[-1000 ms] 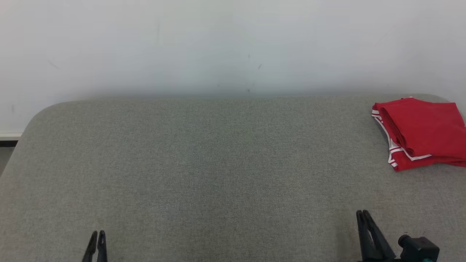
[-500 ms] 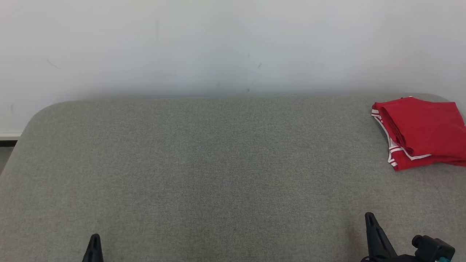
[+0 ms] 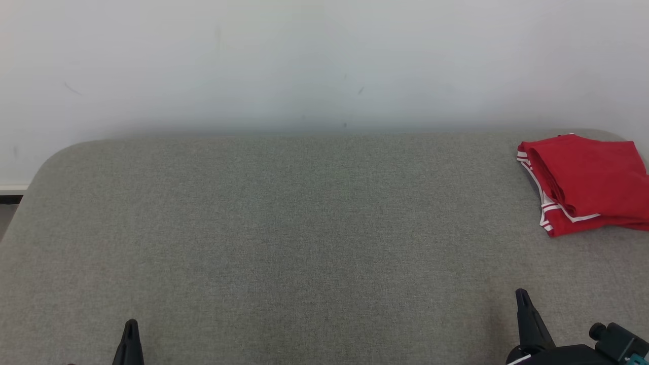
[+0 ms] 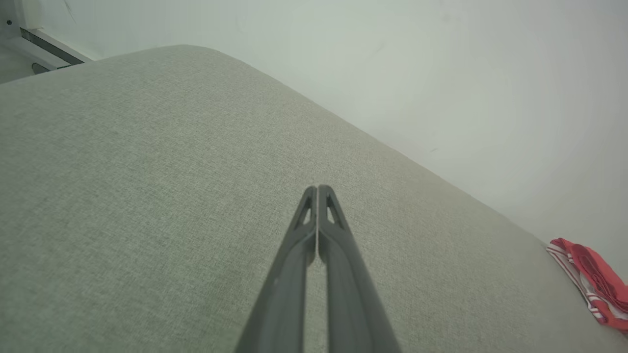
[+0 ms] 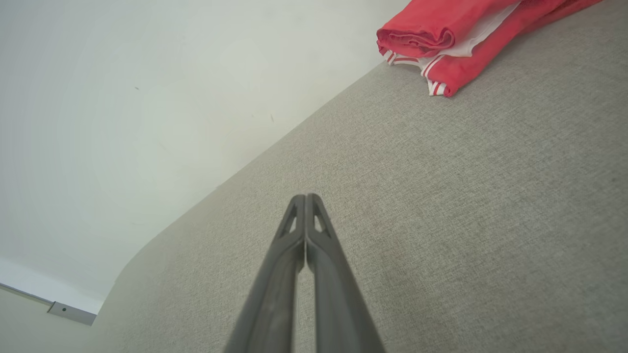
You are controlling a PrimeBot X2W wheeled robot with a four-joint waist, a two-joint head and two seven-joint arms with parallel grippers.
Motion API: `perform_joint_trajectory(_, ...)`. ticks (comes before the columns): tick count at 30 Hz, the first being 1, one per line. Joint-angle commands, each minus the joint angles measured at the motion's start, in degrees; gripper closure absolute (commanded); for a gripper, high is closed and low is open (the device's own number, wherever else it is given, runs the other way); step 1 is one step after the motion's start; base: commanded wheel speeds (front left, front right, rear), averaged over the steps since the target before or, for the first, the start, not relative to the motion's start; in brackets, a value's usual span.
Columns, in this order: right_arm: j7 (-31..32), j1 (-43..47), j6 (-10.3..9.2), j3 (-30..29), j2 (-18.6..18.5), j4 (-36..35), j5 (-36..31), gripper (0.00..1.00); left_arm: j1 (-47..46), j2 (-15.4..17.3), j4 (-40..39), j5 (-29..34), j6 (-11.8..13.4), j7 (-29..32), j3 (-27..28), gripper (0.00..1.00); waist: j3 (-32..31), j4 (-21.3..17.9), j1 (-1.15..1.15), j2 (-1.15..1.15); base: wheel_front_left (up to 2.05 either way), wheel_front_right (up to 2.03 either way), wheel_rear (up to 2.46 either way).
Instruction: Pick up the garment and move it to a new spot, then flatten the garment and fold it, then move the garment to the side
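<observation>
Ahead and well off to the right of the right gripper (image 3: 520,296), the red garment (image 3: 583,185) lies folded with its white-striped trim showing, at the far right corner of the grey tabletop (image 3: 304,228). Right gripper's clenched, fingers pressed flat together, holding nothing. Left gripper (image 3: 131,325) is clamped tight too, low over the tabletop, with the garment far across to its right.

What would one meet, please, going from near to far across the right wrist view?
Right end effector → grey padded surface → folded red garment → white wall.
</observation>
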Motion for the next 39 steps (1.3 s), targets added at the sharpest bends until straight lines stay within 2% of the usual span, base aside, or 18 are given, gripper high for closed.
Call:
perform_joint_trajectory(1,0.5,-1.4,-0.03,-0.5,0.0,-0.9,2.4,1.0,-1.7,0.0,-0.5,-2.5,-0.2,0.6,0.3,1.0,0.0,0.0,0.0,0.0,0.0,0.0,0.0)
perform_joint_trajectory(21,3.9,-2.9,-0.05,-2.1,0.4,-1.3,16.6,1.0,-4.0,-0.7,0.5,-18.4,-0.9,4.5,0.9,1.0,0.2,-0.1,0.0,0.0,0.0,0.0,0.0)
perform_joint_trajectory(39,6.5,-3.9,-0.06,-3.4,0.7,-1.4,27.2,1.0,-5.7,-1.2,1.2,-30.3,-1.4,7.5,1.4,1.0,0.4,-0.2,0.0,0.0,0.0,0.0,0.0)
